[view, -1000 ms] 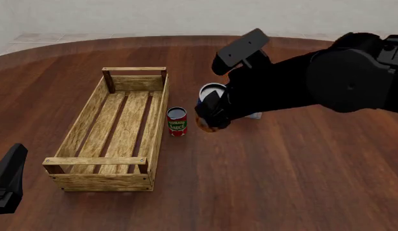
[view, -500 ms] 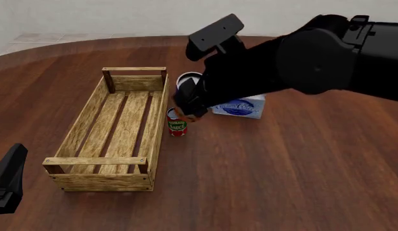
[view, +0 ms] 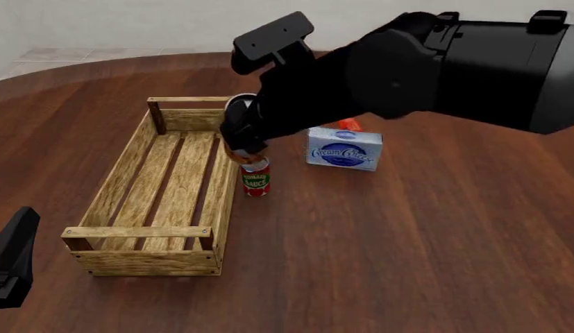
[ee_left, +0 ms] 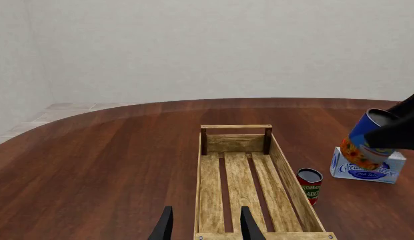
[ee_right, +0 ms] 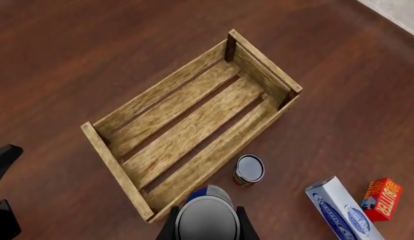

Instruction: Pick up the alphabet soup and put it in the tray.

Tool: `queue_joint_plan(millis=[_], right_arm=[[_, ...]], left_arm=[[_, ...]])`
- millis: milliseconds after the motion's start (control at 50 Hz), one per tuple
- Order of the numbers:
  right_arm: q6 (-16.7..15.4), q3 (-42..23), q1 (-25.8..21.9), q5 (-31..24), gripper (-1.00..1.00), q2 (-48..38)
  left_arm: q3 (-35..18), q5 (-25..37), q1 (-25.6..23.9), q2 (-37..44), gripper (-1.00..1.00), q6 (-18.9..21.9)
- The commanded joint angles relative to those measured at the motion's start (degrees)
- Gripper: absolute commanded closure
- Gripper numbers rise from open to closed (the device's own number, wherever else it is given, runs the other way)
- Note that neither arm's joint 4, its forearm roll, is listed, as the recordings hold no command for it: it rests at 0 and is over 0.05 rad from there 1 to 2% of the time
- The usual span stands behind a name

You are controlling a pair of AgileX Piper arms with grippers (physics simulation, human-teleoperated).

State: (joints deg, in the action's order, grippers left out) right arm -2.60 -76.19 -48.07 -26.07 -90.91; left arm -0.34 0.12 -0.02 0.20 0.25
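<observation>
The alphabet soup [view: 240, 154], a blue can with an orange band, hangs tilted in the air with my right gripper [view: 239, 135] shut on it. It is just above the red can, by the right wall of the tray [view: 139, 232]. In the right wrist view, the soup's silvery lid [ee_right: 208, 219] sits between the fingers, above the tray's long wall [ee_right: 106, 150]. The left wrist view shows the soup [ee_left: 367, 142] to the right of the tray [ee_left: 237, 127]. My left gripper [ee_left: 205, 229] is open and empty, near the tray's near end.
A red-and-green labelled can [view: 255, 179] stands upright on the table beside the tray's right wall. A blue-and-white cream cheese box [view: 343, 149] lies further right, with a small red butter box [view: 348, 125] behind it. The left arm [view: 9, 260] sits at the front left edge.
My right arm has carried the alphabet soup leftward, from over the cream cheese box to above the red can by the tray wall. The left arm has not moved.
</observation>
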Motion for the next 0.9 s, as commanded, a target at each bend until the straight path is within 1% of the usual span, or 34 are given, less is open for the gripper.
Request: queue_joint_plan(millis=[20, 900], right_arm=[[1.02, -3.92, -0.09, 0.19, 1.0, -2.89], [2.1, -13.27, -1.83, 0.36, 1.0, -13.03]], left_arm=[[-0.06, 0.07, -0.02, -0.04, -1.0, 0.03], [-0.06, 0.08, -0.02, -0.04, -1.0, 0.03]])
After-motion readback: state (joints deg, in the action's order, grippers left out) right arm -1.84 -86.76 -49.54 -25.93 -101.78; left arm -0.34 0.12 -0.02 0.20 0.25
